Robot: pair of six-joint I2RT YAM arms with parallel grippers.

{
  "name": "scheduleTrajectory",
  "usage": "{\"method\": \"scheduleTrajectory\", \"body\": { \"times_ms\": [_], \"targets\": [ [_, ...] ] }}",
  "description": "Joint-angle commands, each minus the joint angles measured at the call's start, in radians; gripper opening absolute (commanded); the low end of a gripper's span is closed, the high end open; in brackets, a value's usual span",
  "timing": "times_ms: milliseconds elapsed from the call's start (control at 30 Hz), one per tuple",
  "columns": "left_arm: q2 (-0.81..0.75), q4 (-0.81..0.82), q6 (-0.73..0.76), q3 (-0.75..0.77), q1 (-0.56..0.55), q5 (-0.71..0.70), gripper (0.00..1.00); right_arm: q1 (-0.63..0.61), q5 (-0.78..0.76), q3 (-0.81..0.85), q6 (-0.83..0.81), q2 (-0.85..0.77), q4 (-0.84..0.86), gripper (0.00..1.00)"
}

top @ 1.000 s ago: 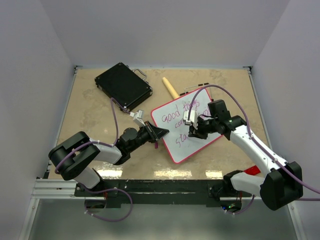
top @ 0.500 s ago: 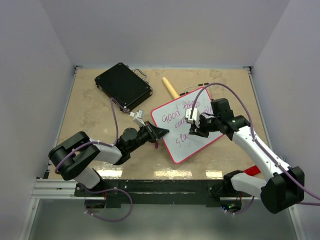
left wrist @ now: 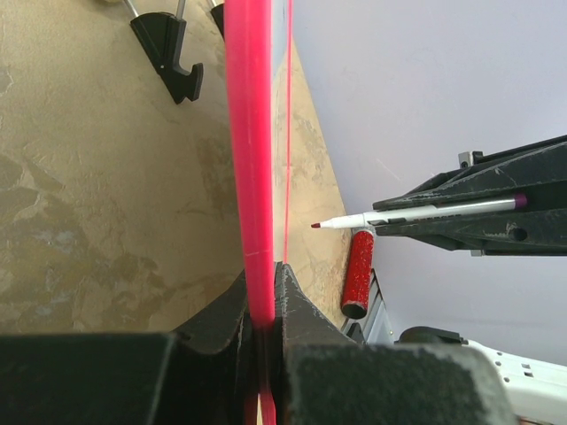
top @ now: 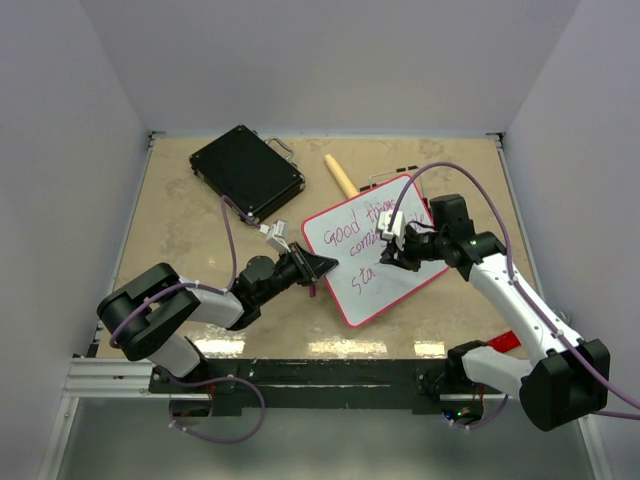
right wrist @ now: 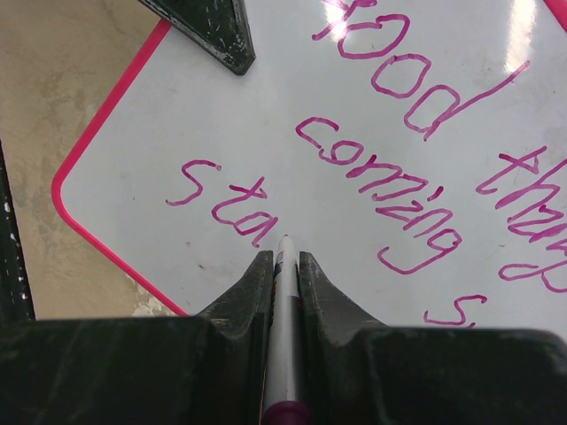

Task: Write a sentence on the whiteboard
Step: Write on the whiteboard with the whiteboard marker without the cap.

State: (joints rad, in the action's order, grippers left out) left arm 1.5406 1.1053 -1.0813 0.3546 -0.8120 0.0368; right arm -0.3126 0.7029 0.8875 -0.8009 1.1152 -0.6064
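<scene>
The whiteboard (top: 385, 290) lies tilted on the table, its red-pink rim (left wrist: 250, 133) seen edge-on in the left wrist view. My left gripper (top: 318, 268) is shut on its left rim, also seen in its own view (left wrist: 263, 292). The sentence (right wrist: 381, 186) reads "good th…", "coming s…" and "sta" in pink-purple. My right gripper (right wrist: 283, 257) is shut on a white marker (right wrist: 285, 310) with its tip just right of "sta". In the left wrist view the marker (left wrist: 416, 212) tip stands slightly off the board. The right gripper also shows over the board's middle from above (top: 392, 255).
A black hard case (top: 247, 172) lies at the back left. A wooden stick (top: 340, 176) lies behind the board. A red glittery tube (left wrist: 358, 274) lies by the front right edge. Black feet (left wrist: 168, 53) stick out under the board. Walls enclose the table.
My right gripper has risen slightly over the board with the marker. The left gripper and the board have not moved.
</scene>
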Motion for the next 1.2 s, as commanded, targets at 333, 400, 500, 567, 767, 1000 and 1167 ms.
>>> {"method": "scheduleTrajectory", "body": {
  "times_ms": [333,400,500,567,767,1000,1167],
  "targets": [
    [-0.031,0.126,0.05,-0.002,0.0,0.005,0.0,0.009,0.026,-0.016,0.009,-0.011,0.037,0.0],
    [-0.031,0.126,0.05,0.0,0.0,0.006,0.0,0.007,0.029,-0.018,0.009,-0.014,0.04,0.0],
    [-0.031,0.126,0.049,0.0,0.002,0.008,0.0,0.01,0.032,-0.019,0.009,-0.018,0.042,0.0],
    [-0.031,0.126,0.049,0.0,0.001,0.008,0.0,0.01,0.033,-0.021,0.009,-0.02,0.042,0.0],
    [-0.031,0.128,0.049,-0.002,0.0,0.008,0.0,0.01,0.011,-0.028,0.012,-0.011,0.054,0.0],
    [-0.017,0.142,0.049,0.003,0.001,0.012,0.0,0.01,0.013,-0.027,0.02,0.008,0.068,0.0],
    [-0.013,0.146,0.047,0.003,0.0,0.012,0.0,-0.003,0.007,-0.028,0.025,0.026,0.069,0.0]
  ]
}}
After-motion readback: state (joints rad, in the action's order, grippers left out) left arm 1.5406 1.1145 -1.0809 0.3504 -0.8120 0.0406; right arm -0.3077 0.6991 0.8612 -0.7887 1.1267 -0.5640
